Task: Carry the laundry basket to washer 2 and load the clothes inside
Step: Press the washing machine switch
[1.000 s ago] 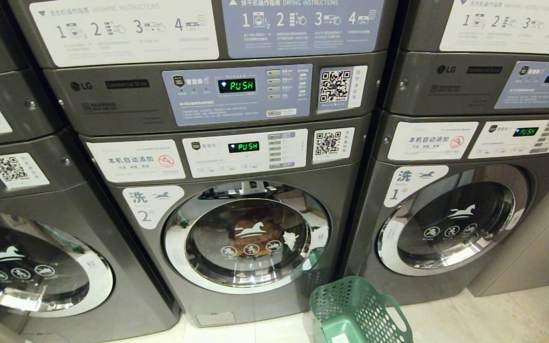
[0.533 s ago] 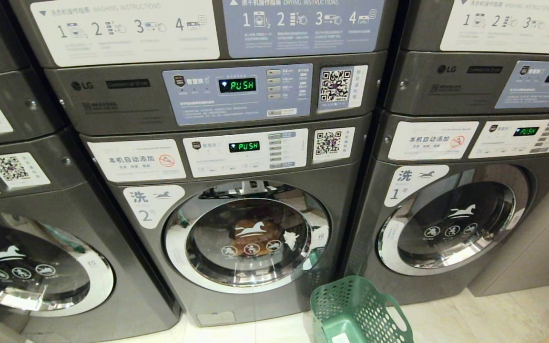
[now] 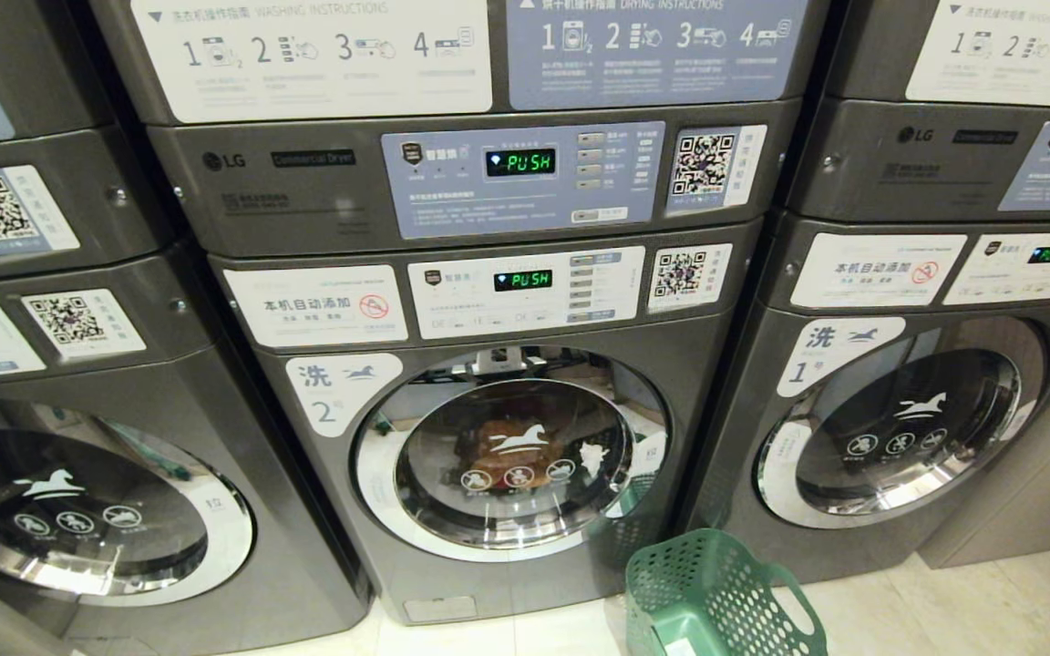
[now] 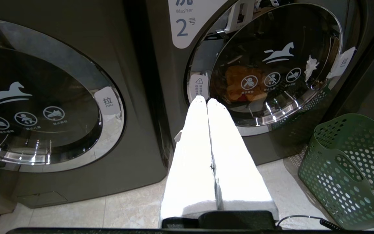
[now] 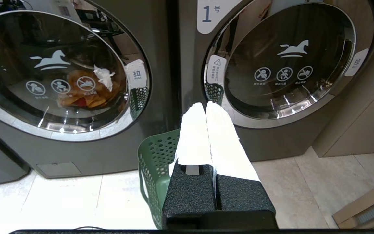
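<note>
Sitting at lower right of the head view, the laundry basket [image 3: 721, 597] looks empty on the pale tiled floor [image 3: 944, 606]; the clothes [image 3: 511, 451] show behind washer 2 [image 3: 511, 451]'s closed door, so loading seems done; left claw [image 4: 206, 100] and right claw [image 5: 205, 104] are pressed together, empty; best keep them clear of the door; grey machines fill the room.
</note>
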Motion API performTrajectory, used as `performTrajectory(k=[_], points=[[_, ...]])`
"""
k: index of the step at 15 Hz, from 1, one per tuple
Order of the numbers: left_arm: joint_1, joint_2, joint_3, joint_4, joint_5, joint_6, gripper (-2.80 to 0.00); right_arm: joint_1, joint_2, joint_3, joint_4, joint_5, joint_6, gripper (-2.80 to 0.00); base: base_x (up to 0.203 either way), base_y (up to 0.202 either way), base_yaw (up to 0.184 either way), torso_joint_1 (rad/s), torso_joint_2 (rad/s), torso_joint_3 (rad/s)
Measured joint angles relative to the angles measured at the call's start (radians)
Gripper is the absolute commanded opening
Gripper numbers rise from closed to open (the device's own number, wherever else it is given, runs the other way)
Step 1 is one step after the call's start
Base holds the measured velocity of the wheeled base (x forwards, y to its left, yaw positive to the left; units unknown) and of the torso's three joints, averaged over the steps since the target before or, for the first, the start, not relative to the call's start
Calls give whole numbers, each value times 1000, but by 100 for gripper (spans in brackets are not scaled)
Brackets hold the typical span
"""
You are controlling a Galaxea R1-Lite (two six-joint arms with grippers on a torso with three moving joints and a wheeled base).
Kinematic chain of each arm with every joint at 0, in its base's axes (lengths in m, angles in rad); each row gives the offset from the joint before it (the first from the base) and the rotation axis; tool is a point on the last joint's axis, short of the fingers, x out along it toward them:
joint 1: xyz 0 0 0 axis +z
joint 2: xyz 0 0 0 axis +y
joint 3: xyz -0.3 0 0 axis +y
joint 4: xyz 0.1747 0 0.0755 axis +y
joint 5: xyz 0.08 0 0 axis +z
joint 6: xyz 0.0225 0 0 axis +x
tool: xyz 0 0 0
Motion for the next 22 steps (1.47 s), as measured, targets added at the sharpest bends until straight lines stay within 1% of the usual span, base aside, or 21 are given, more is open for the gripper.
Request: performTrajectory(k=[13,15,17,18,20,22], points=[[0,0,0,0,-1,1,-280,0,0,0,0,1,-8,-280,0,0,0,0,0,0],[0,0,0,1,-2,2,-280,0,0,0,1,11,-59,-280,0,0,0,0,0,0],[0,0,0,1,-2,2,-280,0,0,-1,2,40,-161,-280,0,0,0,0,0,0],[0,0,0,1,-2,4,-280,0,0,-2,1,43,-195,-280,0,0,0,0,0,0],[0,0,0,1,-2,7,-280,0,0,-9,5,49,-213,-280,0,0,0,0,0,0],[0,0,0,2,-2,7,-280,0,1,-67,17,72,-218,-280,0,0,0,0,0,0]])
